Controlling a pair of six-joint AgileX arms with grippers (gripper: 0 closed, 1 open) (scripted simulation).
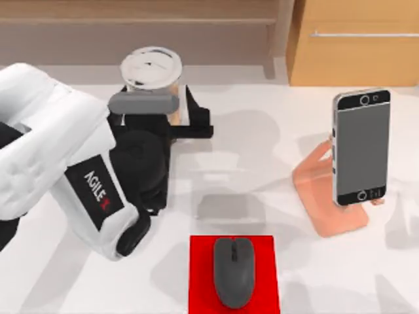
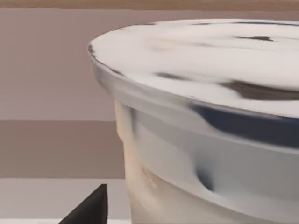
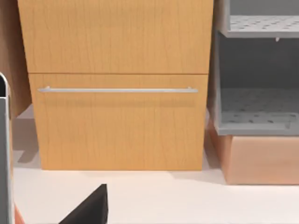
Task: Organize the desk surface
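In the top view, the white counter (image 1: 262, 131) fills most of the picture. The left arm comes in from the left side, and its left claw (image 1: 171, 118) is at a cup with a white lid (image 1: 152, 69) near the far edge of the counter. Black fingers (image 1: 196, 124) show beside the cup, but I cannot tell if they press on it or how far they are apart. At the near edge lies a red mat (image 1: 200, 275) with a dark grey mouse (image 1: 233, 271) on it. On the right side a phone (image 1: 361, 147) leans on a pale orange stand (image 1: 327, 203). Behind it, at the far right, stands a tan wooden cabinet (image 1: 357, 59) with a metal handle.

In the left wrist view, the cup lid (image 2: 210, 60) is very close, with the cup wall below it. One black fingertip (image 2: 91, 207) shows next to the cup.

In the right wrist view, the cabinet (image 3: 117, 46) faces the camera, its handle (image 3: 117, 90) running across. A grey shelf unit (image 3: 257, 70) stands just beside it, and the counter (image 3: 187, 200) lies in front. One black fingertip (image 3: 91, 207) of the right claw shows; how far this claw is open I cannot tell.
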